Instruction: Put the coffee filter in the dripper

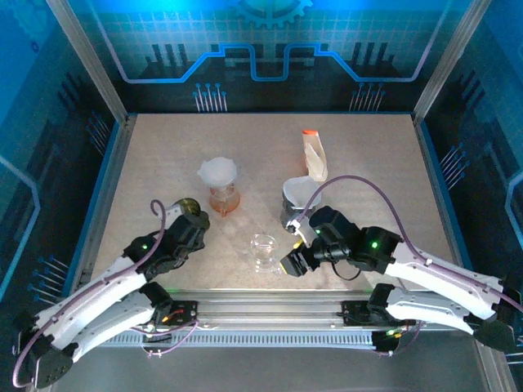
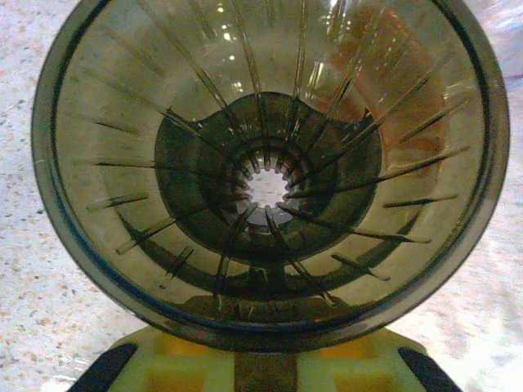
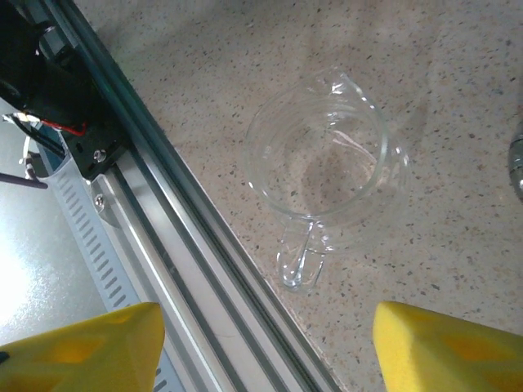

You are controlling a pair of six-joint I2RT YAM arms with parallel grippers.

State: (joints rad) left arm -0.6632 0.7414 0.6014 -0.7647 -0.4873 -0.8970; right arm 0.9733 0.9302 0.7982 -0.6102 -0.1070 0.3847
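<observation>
Coffee filter (image 1: pixel 219 171) sits on the orange vessel (image 1: pixel 222 201), at 1 o'clock from the smoky dripper (image 2: pixel 270 163). Your left pincer (image 2: pixel 261 363) looks clamped on the dripper's handle, probably carrying it. The right pincer (image 3: pixel 265 343) hangs open over the glass pitcher (image 3: pixel 327 155).

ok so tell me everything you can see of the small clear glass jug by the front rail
The small clear glass jug stands upright on the speckled table, close to the metal rail at the near edge. It has a round mouth, a pour spout and a loop handle, and looks empty. Nothing touches it; the right gripper is open, short of its handle.
</observation>
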